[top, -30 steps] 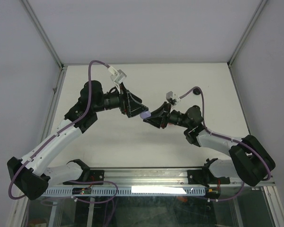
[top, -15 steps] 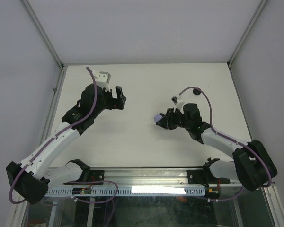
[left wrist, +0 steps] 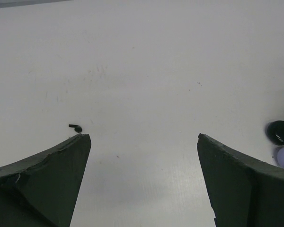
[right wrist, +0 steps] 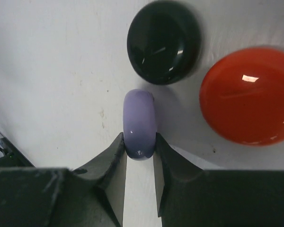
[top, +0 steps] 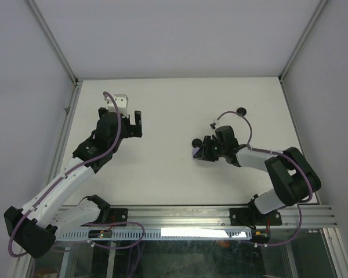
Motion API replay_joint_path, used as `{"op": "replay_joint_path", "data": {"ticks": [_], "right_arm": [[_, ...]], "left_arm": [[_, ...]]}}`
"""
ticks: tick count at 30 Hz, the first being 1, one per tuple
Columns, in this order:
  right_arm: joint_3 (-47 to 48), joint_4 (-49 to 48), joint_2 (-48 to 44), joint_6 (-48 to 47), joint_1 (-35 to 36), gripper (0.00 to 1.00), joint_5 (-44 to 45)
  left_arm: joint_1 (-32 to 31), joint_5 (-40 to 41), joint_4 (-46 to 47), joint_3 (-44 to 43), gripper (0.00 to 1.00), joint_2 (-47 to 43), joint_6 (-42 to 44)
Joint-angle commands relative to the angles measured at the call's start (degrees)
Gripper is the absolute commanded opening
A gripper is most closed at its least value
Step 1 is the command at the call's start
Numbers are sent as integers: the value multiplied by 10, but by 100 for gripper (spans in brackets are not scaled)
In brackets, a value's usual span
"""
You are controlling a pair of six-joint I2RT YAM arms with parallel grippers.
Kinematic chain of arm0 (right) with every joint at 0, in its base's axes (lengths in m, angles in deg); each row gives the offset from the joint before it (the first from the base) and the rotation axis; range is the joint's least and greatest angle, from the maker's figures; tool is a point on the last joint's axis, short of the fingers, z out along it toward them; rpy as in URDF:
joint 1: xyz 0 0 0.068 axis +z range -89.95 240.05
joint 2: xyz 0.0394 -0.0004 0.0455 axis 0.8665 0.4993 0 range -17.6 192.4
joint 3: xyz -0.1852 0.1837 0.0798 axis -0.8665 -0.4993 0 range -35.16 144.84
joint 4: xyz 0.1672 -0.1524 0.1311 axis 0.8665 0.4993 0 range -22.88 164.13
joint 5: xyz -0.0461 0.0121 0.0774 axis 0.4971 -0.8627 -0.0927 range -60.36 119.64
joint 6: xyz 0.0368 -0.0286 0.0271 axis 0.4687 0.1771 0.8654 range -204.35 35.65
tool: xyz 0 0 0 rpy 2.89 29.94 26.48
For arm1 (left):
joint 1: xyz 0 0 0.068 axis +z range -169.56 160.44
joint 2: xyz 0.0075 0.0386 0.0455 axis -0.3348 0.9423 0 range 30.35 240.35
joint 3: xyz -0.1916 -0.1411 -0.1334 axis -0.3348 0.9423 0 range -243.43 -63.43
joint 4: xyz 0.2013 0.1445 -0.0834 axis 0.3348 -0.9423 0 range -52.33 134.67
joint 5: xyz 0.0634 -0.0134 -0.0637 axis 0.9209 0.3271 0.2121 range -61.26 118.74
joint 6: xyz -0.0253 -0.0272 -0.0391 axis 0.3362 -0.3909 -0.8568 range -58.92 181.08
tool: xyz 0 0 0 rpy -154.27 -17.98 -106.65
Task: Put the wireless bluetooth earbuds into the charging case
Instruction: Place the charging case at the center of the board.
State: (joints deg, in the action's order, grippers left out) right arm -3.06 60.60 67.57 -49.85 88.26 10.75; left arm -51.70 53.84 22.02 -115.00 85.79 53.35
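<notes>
Between the right gripper's (right wrist: 139, 142) clenched jaws, the case (right wrist: 139, 116) looks slick and light, pinched across its faces; left gripper (left wrist: 143, 137) gapes empty.

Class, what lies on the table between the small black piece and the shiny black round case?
Nothing: the left wrist view shows only bare white table between the small black piece and the black round case.

Charging case (right wrist: 139, 124) in right gripper (right wrist: 139, 145) — first puck (right wrist: 163, 42) just beyond, second puck (right wrist: 248, 94) alongside; earbud (left wrist: 76, 127) on table (left wrist: 146, 71), well apart.
</notes>
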Motion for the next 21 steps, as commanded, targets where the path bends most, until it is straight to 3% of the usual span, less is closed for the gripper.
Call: {"op": "replay_joint_path", "data": {"ticks": [1, 7, 11, 16, 21], "right_arm": [[34, 9, 22, 18, -4, 26, 44], [62, 101, -10, -12, -4, 54, 80], [96, 174, -46, -44, -5, 68, 81], [162, 254, -76, -110, -12, 75, 131], [207, 262, -41, -195, -57, 80, 218]], "left_arm": [[7, 33, 40, 2, 99, -13, 26], [14, 68, 43, 10, 99, -13, 4], [25, 64, 47, 12, 99, -12, -7], [43, 38, 55, 17, 99, -15, -15], [53, 13, 56, 18, 99, -17, -24]]}}
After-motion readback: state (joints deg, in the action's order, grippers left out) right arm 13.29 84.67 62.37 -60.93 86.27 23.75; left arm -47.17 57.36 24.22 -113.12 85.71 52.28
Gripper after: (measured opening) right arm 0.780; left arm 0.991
